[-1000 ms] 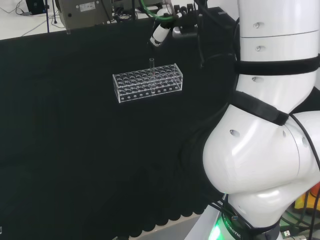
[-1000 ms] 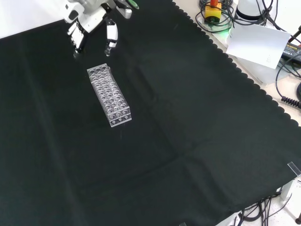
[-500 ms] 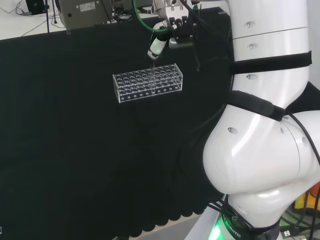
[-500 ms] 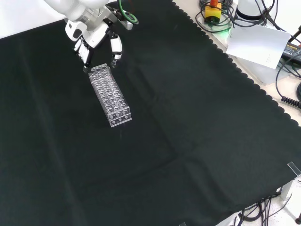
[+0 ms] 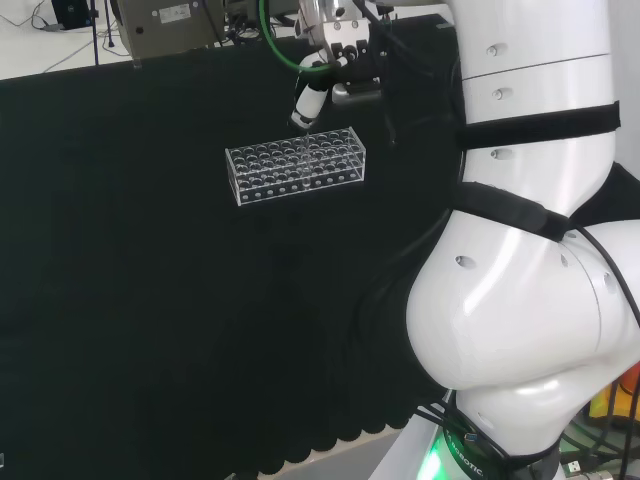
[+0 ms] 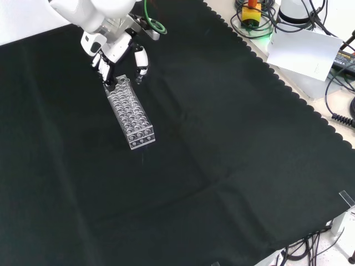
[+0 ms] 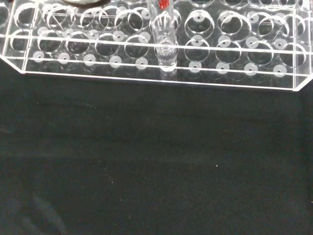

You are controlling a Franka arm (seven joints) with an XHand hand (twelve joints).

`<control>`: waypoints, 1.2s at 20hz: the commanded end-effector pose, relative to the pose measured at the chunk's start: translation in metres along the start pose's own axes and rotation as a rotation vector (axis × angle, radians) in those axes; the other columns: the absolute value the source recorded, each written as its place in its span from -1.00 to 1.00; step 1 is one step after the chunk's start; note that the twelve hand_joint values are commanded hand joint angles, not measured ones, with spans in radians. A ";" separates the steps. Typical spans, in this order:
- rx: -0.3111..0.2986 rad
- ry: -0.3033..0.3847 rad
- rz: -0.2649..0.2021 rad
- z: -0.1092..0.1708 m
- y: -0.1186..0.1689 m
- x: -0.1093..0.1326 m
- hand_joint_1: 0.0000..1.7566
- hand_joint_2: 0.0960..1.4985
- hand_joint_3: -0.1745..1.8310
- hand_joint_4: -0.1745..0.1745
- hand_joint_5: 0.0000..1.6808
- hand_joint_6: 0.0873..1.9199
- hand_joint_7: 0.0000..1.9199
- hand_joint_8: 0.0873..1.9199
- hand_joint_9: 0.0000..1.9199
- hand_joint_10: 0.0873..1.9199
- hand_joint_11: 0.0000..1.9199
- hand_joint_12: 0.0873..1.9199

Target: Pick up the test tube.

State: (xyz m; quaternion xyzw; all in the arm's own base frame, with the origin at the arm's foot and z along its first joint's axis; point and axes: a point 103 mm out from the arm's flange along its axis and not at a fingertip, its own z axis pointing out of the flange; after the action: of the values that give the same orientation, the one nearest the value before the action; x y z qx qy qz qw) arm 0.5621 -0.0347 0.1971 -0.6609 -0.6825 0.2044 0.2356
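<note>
A clear test tube stands upright in a hole of the clear plastic rack, in the row nearest the wrist camera. The rack lies on the black cloth. In the front view the hand hangs just above the rack's far end. Its fingers are on one side and its thumb on the other, spread apart and closed on nothing. In the head view a white fingertip points down at the rack near its back edge, where the tube stands.
Black cloth spreads wide around the rack. Its scalloped edge runs along the right of the front view, with cables and a white box beyond. The arm's big white links rise at the right of the head view.
The hand has come down and closer to the rack over the last second. Its fingers and thumb now flank the rack's far end. The rack and tube have stayed put.
</note>
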 end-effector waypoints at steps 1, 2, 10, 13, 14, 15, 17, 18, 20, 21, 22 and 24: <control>-0.014 -0.018 0.001 0.006 0.004 0.005 -0.03 -0.15 -0.23 -0.79 -0.60 -0.35 -0.28 -0.05 -0.50 -0.14 -0.88 0.59; -0.018 -0.021 0.000 0.006 0.004 0.005 0.00 -0.16 -0.22 -0.81 -0.59 -0.31 -0.26 -0.05 -0.48 -0.15 -0.86 0.58; -0.057 -0.063 0.009 0.008 0.005 0.006 0.17 -0.25 -0.13 -0.99 -0.41 -0.13 -0.10 -0.07 -0.31 -0.21 -0.74 0.53; -0.068 -0.068 0.014 0.007 0.006 0.006 0.20 -0.26 -0.10 -1.00 -0.34 -0.10 -0.03 -0.07 -0.26 -0.24 -0.69 0.51; -0.073 -0.068 0.015 0.006 0.007 0.006 0.20 -0.26 -0.10 -1.00 -0.33 -0.10 -0.02 -0.07 -0.25 -0.24 -0.69 0.51; -0.077 -0.068 0.015 0.006 0.007 0.006 0.20 -0.26 -0.10 -1.00 -0.33 -0.10 -0.02 -0.07 -0.25 -0.24 -0.69 0.51; -0.083 -0.067 0.014 0.004 0.009 0.007 0.21 -0.26 -0.08 -1.00 -0.26 -0.09 0.06 -0.08 -0.19 -0.26 -0.64 0.49; -0.085 -0.068 0.013 0.003 0.010 0.008 0.22 -0.26 -0.08 -1.00 -0.23 -0.08 0.08 -0.08 -0.17 -0.27 -0.63 0.48; -0.089 -0.064 0.010 0.002 0.010 0.008 0.22 -0.26 -0.07 -1.00 -0.20 -0.08 0.12 -0.08 -0.15 -0.27 -0.62 0.48; -0.088 -0.062 0.009 0.001 0.010 0.008 0.22 -0.27 -0.07 -1.00 -0.19 -0.08 0.12 -0.08 -0.14 -0.28 -0.61 0.48; -0.086 -0.061 0.009 0.001 0.010 0.009 0.22 -0.27 -0.07 -1.00 -0.18 -0.08 0.13 -0.08 -0.13 -0.28 -0.61 0.48; -0.084 -0.060 0.009 0.000 0.011 0.009 0.23 -0.27 -0.07 -1.00 -0.17 -0.08 0.14 -0.08 -0.12 -0.28 -0.60 0.48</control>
State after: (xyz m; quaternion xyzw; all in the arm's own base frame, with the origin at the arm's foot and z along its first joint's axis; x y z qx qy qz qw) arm 0.5700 -0.0260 0.1911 -0.6674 -0.6944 0.1966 0.1835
